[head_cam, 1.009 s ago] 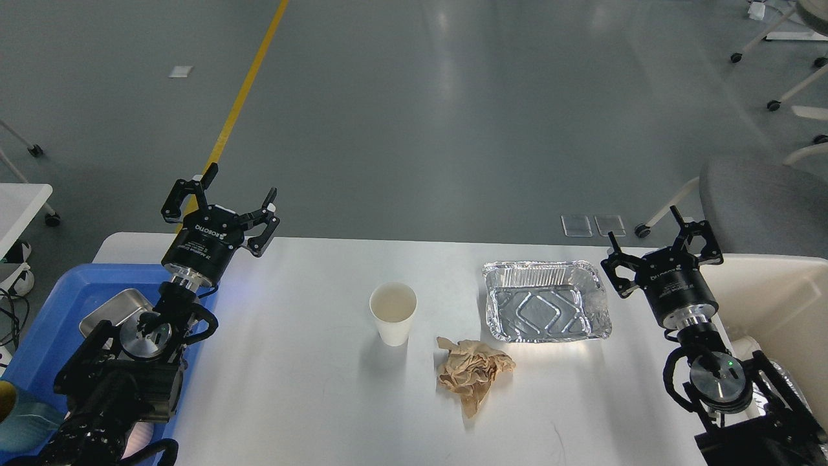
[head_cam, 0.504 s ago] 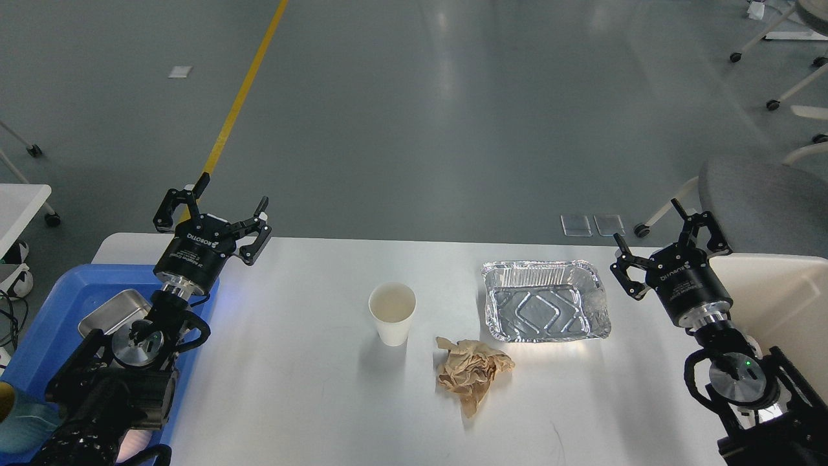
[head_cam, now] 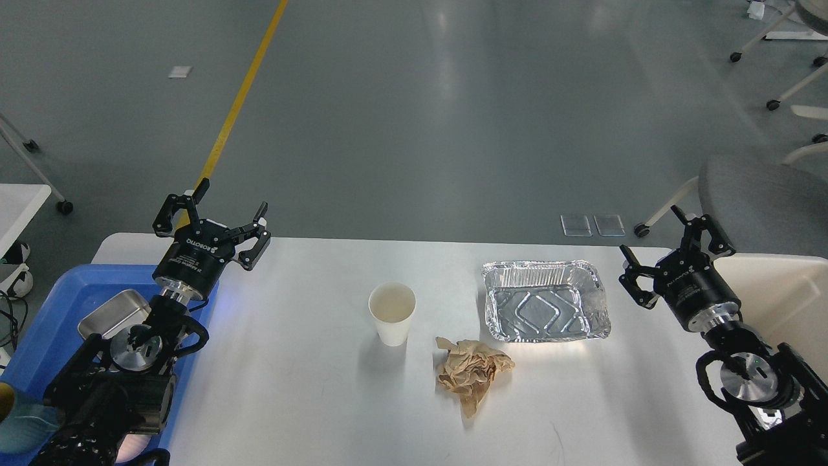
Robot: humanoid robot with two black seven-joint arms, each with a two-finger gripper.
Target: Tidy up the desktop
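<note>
Both arms hover with fingers spread, empty: left gripper over the counter's far-left corner, right gripper beside the foil tray. A careless reach could tip the light cup or crush the tray. The white counter stands on a grey floor.

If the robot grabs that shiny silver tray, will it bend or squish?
Probably, yes. The foil tray looks thin and crinkly, with one wall already dented, so a pincer squeeze would likely bend its rim. It looks empty, so it is probably very light and may slide on the smooth desktop if pushed. It sits low and flat, so tipping seems unlikely.
</note>
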